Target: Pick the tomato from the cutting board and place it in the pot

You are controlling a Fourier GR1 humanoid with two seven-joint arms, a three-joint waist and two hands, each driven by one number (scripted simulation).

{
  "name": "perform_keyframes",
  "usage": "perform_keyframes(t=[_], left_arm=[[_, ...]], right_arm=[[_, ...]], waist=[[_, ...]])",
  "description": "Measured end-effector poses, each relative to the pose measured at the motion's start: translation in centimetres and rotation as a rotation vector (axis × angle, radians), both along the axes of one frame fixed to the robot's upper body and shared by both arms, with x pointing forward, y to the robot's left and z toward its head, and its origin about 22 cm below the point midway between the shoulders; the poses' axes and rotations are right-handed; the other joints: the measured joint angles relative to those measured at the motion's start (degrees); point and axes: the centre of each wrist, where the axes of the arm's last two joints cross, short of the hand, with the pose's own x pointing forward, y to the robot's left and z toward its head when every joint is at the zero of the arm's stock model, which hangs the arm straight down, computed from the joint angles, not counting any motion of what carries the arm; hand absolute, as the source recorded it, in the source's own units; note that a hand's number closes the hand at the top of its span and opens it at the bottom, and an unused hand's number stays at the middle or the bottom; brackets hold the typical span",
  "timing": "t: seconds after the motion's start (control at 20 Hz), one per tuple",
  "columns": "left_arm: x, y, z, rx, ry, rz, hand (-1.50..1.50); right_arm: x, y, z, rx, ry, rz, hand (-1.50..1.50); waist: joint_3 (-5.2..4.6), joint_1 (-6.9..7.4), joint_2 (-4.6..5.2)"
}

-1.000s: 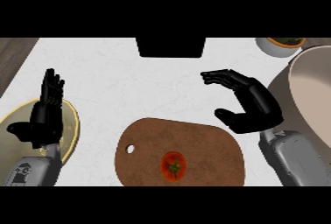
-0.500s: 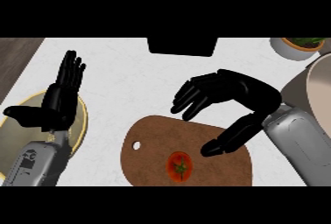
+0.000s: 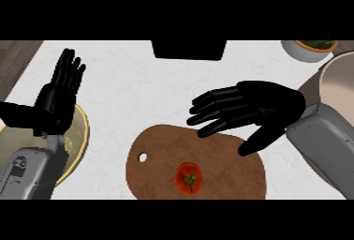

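You will find almost nothing legible here. The only marking sits on the left forearm (image 3: 26, 169), on its grey casing near the lower left edge of the head view: a small dark emblem or label, too small for you to make out any letters or numbers. No other surface carries readable text, brand, number or sign.

One head-height view looks steeply down, close over the counter (image 3: 138, 84), with both forearms entering from the lower edge.
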Motion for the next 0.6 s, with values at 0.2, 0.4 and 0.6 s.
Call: perform_keyframes(t=[0.2,0.4,0.6], left_arm=[[-0.1,0.1,0.2,-0.001,0.004,0.006,0.00],[-0.5,1.0,-0.3,0.001,0.008,0.027,0.00],[-1.1,1.5,-0.8,-0.003,0.013,0.037,0.00]], right_arm=[[0.0,0.2,-0.6,-0.140,-0.125,0.018,-1.50],[-0.7,1.5,-1.9,-0.222,-0.190,0.061,-1.50],[-1.8,2.5,-3.0,-0.282,-0.228,0.080,-1.50]], waist=[[-0.07,-0.84,-0.36],[-0.14,-1.76,-0.68],[-0.16,-2.34,-0.85]])
